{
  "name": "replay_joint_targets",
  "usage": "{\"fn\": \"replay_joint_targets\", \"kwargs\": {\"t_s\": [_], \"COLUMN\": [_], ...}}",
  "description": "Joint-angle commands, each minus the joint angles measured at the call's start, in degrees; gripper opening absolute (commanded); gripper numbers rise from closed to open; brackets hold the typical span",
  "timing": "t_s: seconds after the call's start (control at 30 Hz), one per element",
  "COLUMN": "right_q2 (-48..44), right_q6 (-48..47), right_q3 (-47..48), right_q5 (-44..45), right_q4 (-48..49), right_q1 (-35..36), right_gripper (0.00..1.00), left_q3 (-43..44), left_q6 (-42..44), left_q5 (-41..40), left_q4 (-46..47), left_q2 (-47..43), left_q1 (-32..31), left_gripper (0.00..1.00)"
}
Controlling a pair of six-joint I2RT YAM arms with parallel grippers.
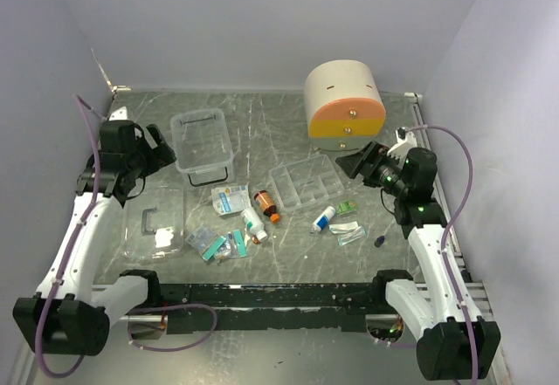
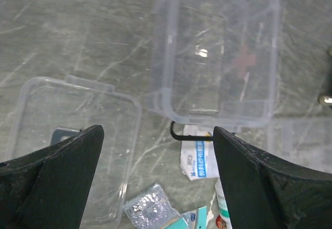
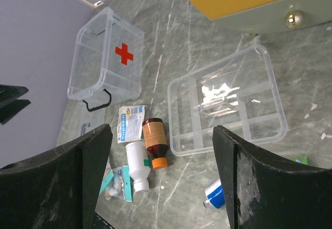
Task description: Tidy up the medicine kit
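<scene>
1. While both arms hang above the table (image 1: 288, 267), the left end effector (image 2: 156, 133) has its fingers spread wide with nothing between them, close beside the left wall of the medicine kit (image 1: 203, 145).
2. The medicine kit, a clear box with a red cross and a black handle, stands open at the rear left of the table.
3. Its clear lid (image 1: 155, 223) lies flat on the table nearer the left arm, apart from the box.
4. Its clear divided tray (image 1: 306, 182) lies outside the box near the middle of the table, just in front of the beige cabinet (image 1: 344, 104).
5. The right end effector (image 3: 161, 129) is likewise spread and holds nothing, up off the table to the right of the tray.
6. Between box and tray lie a white packet (image 1: 230, 198), a brown bottle (image 1: 265, 203) with an orange cap and a white bottle (image 1: 253, 224).
7. Foil blister packs (image 1: 205, 243) lie near the lid.
8. A blue-and-white tube (image 1: 323, 219) and a green packet (image 1: 348, 208) lie in front of the tray.
</scene>
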Motion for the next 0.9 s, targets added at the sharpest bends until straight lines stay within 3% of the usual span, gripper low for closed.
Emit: {"fn": "replay_joint_targets", "kwargs": {"t_s": [0.0,0.13,0.37,0.53,0.87], "right_q2": [-0.2,1.77,4.28,7.07,10.1], "right_q6": [4.52,4.92,2.19,2.57,2.0], "right_q3": [-1.98,-2.49,-2.64,-3.16,-3.52], "right_q5": [1.15,-0.28,-0.84,-4.07,-2.78], "right_q4": [3.1,3.37,2.41,4.3,6.95], "right_q1": [-0.67,-0.69,-0.69,-0.57,-0.31], "right_gripper": [0.78,0.74,0.73,0.73,0.73], "left_q3": [-0.91,-2.18,-5.33,-4.83,-4.08], "left_q6": [-1.31,-1.44,-1.22,-1.09,-1.59], "left_q5": [0.57,2.35,12.84,15.6,23.43], "left_q4": [-0.31,0.83,6.55,9.14,13.65], "left_q2": [0.72,1.26,5.11,9.31,17.48], "left_q1": [3.8,6.68,6.82,6.82,6.84], "left_gripper": [0.97,0.97,0.91,0.86,0.61]}}
